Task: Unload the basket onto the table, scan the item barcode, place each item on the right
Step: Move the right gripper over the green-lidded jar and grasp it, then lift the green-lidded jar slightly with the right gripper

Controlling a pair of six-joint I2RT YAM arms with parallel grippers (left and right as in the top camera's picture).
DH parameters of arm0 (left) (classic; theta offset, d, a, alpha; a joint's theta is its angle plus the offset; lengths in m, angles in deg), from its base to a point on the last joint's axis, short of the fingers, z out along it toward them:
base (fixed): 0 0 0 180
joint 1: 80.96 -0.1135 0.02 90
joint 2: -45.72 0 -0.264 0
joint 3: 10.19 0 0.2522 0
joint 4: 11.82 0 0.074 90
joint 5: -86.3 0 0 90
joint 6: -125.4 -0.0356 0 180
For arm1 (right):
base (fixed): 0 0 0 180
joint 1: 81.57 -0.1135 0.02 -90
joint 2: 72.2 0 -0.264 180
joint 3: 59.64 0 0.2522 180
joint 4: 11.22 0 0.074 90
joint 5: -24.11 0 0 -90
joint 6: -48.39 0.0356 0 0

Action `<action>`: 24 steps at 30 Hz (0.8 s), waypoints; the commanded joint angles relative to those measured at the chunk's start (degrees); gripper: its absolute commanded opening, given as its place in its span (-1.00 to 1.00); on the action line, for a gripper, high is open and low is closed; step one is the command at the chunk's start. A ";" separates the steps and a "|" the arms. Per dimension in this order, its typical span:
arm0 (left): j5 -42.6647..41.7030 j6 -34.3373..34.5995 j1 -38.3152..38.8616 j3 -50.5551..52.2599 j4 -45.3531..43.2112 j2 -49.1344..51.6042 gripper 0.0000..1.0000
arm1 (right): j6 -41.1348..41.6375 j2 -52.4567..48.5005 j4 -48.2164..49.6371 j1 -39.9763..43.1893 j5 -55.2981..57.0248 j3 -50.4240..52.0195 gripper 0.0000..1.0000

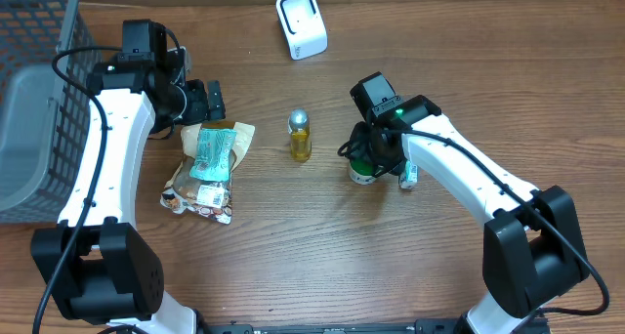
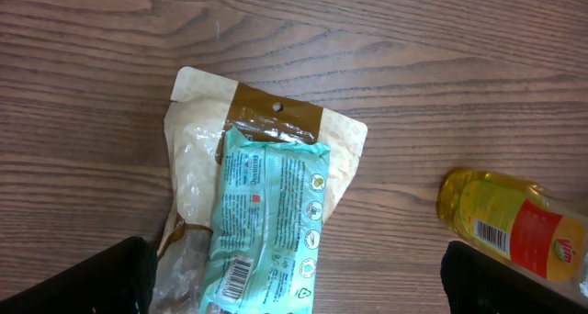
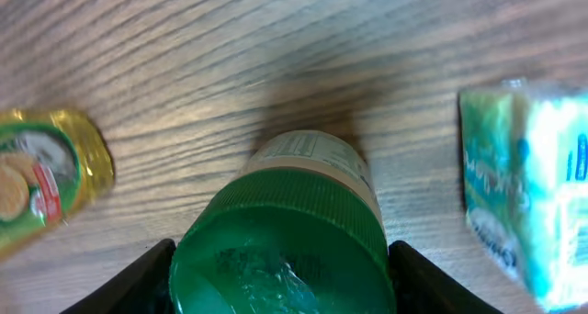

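Observation:
A jar with a green lid (image 3: 294, 181) stands on the table right of centre (image 1: 361, 170). My right gripper (image 3: 280, 282) is down over it, its black fingers (image 3: 138, 282) lying against both sides of the lid. The white barcode scanner (image 1: 301, 23) sits at the back edge. My left gripper (image 2: 294, 286) hangs wide open above a teal packet (image 2: 271, 213) with a barcode facing up. That packet lies on a clear brown-topped snack bag (image 2: 197, 158). A yellow oil bottle (image 1: 300, 136) stands between the two arms.
A grey wire basket (image 1: 29, 100) fills the far left. A small teal-and-white pack (image 3: 528, 195) lies just right of the jar. The oil bottle (image 3: 46, 181) is to the jar's left, its barcode label (image 2: 514, 227) showing in the left wrist view.

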 commanded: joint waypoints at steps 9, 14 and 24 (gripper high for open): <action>-0.46 -0.63 0.13 -1.01 -0.09 -0.98 0.99 | -30.38 0.35 0.55 0.09 1.16 0.26 0.57; -0.46 -0.63 0.13 -1.01 -0.09 -0.98 0.99 | -28.52 0.35 2.05 0.09 1.14 0.26 0.94; -0.46 -0.63 0.13 -1.01 -0.09 -0.98 0.99 | -1.14 0.35 -0.68 0.09 1.14 0.26 0.76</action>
